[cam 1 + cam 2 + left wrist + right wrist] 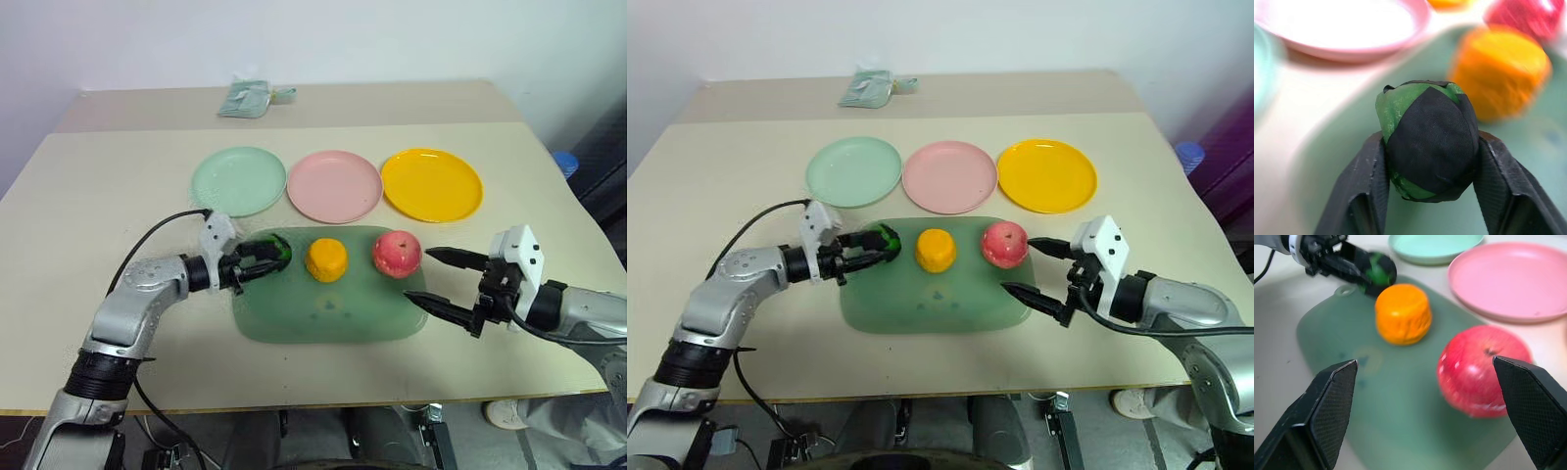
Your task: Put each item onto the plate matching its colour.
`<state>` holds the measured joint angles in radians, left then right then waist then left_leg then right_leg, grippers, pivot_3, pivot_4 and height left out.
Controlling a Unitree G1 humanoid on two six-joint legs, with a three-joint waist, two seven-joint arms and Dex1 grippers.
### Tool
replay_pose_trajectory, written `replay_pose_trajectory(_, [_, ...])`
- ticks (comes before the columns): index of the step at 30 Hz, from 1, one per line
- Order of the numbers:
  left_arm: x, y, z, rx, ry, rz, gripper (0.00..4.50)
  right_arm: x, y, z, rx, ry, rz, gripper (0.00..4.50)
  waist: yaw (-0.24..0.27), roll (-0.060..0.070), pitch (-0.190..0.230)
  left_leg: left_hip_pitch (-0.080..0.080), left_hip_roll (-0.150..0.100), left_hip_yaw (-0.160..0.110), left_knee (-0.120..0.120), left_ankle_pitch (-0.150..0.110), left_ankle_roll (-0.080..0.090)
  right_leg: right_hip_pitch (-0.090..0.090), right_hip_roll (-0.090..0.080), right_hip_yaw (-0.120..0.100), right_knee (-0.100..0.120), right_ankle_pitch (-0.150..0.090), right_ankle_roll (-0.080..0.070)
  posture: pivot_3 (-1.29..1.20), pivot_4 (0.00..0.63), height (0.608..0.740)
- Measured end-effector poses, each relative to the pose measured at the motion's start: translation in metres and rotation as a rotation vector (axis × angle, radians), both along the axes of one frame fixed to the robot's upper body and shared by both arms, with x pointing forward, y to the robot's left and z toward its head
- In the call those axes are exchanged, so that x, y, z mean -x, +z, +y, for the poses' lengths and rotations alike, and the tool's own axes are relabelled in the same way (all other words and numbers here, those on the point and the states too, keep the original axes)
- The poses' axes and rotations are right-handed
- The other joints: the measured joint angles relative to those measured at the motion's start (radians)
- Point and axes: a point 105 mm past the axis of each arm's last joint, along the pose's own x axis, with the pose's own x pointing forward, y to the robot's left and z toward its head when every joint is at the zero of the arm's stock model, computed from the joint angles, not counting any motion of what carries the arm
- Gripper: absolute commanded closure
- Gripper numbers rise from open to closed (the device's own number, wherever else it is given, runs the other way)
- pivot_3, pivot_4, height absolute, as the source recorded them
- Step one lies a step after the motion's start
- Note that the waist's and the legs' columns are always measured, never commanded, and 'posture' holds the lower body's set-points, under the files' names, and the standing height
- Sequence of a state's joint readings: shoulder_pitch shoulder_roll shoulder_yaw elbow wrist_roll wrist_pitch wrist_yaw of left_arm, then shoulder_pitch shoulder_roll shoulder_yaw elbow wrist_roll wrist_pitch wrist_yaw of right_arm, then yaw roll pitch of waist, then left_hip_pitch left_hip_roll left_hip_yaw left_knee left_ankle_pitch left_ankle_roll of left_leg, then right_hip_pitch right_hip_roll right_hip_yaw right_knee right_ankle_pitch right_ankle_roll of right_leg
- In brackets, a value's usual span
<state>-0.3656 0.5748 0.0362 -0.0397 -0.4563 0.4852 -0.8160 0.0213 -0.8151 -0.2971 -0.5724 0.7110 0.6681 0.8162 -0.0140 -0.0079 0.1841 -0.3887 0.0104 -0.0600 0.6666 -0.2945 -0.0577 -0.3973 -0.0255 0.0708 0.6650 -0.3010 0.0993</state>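
Clamped in the left gripper [1427,161]: lumpy green-and-black toy ball [1426,139] on translucent green tray [323,328]; right gripper [446,279], fingers apart, nearing pink-red toy apple [396,254]; squat orange toy fruit [326,259] untouched, three round plastic plates [239,180] bare.

Head stereo pair: both eyes looked forward and down over the worktop [88,196], sharing the green tray [323,323] and three plates, the right eye's picture slightly offset. Left wrist camera: looked along its jaws, very close on the green-and-black ball [1427,139], the orange fruit [1501,68] behind. Right wrist camera: sat low, faced across the tray toward the apple [1481,369] and that same fruit.
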Motion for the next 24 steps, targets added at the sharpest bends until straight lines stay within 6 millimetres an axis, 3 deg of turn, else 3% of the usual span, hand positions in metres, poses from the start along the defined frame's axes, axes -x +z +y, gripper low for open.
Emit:
replay_pose_trajectory(3, [-0.036, 0.035, 0.024, 0.019, 0.200, -0.105, 2.26, -0.006, 0.004, 0.004, -0.030, 0.002, -0.025, 0.00, 0.005, 0.000, 0.000, -0.001, -0.002, 0.000, 0.001, 0.000, 0.000, 0.001, -0.001, -0.002, 0.000, 0.000, 0.000, 0.00, 0.150, 0.740])
replay_pose_trajectory(6, [-0.068, 0.042, 0.039, -0.026, 0.363, -0.115, 2.26, -0.010, 0.003, 0.009, -0.040, 0.009, -0.037, 0.00, 0.004, -0.001, 0.000, -0.001, -0.003, 0.000, 0.001, 0.000, 0.000, 0.001, -0.002, -0.002, -0.001, 0.000, 0.001, 0.00, 0.150, 0.740])
replay_pose_trajectory(9, [-0.093, 0.029, 0.038, -0.035, 0.460, -0.047, 1.27, -0.012, 0.000, 0.017, -0.047, 0.028, -0.040, 0.00, 0.003, -0.001, 0.000, -0.002, -0.004, 0.000, 0.001, 0.000, 0.000, 0.000, -0.001, -0.002, 0.000, 0.000, 0.001, 0.00, 0.150, 0.740])
replay_pose_trajectory(11, [-0.101, 0.017, 0.039, -0.051, 0.492, -0.007, 0.30, -0.015, 0.000, 0.021, -0.060, 0.030, -0.045, 0.00, -0.001, -0.001, 0.000, -0.002, -0.003, 0.000, 0.001, 0.000, 0.000, -0.001, -0.001, -0.002, 0.000, 0.000, 0.001, 0.00, 0.150, 0.740])
replay_pose_trajectory(12, [-0.104, 0.014, 0.039, -0.055, 0.498, 0.000, 0.05, -0.017, 0.001, 0.022, -0.071, 0.025, -0.046, 0.00, -0.004, -0.001, 0.000, -0.002, -0.003, 0.000, 0.001, 0.000, 0.000, -0.002, -0.001, -0.002, 0.000, 0.000, 0.001, 0.00, 0.150, 0.740])
replay_pose_trajectory(16, [-0.107, 0.016, 0.039, -0.052, 0.492, -0.039, 0.05, -0.023, 0.004, 0.032, -0.075, 0.016, -0.046, 0.00, -0.005, -0.001, 0.000, -0.003, -0.002, -0.001, 0.001, 0.000, 0.000, -0.004, -0.001, -0.001, 0.001, 0.000, 0.001, 0.00, 0.150, 0.740])
replay_pose_trajectory(19, [-0.103, 0.029, 0.047, -0.013, 0.505, -0.101, 0.05, -0.023, 0.003, 0.055, -0.044, 0.056, -0.072, 0.00, -0.005, -0.001, 0.000, -0.003, -0.002, -0.001, 0.001, 0.000, -0.001, -0.004, -0.002, -0.001, 0.002, 0.000, 0.001, 0.00, 0.150, 0.740])
replay_pose_trajectory(21, [-0.092, 0.038, 0.055, -0.008, 0.488, -0.166, 0.05, -0.023, 0.002, 0.072, -0.026, 0.085, -0.095, 0.00, -0.009, -0.001, 0.000, -0.003, -0.001, 0.000, 0.000, 0.000, -0.001, -0.005, -0.002, 0.000, 0.002, 0.000, 0.001, 0.00, 0.150, 0.740])
replay_pose_trajectory(24, [-0.049, 0.032, 0.053, -0.035, 0.328, -0.220, 0.05, -0.029, -0.008, 0.090, 0.020, 0.096, -0.103, 0.00, -0.017, -0.001, 0.000, -0.004, 0.002, 0.001, -0.001, 0.001, -0.001, -0.007, -0.003, 0.001, 0.002, 0.000, 0.001, 0.00, 0.150, 0.740])
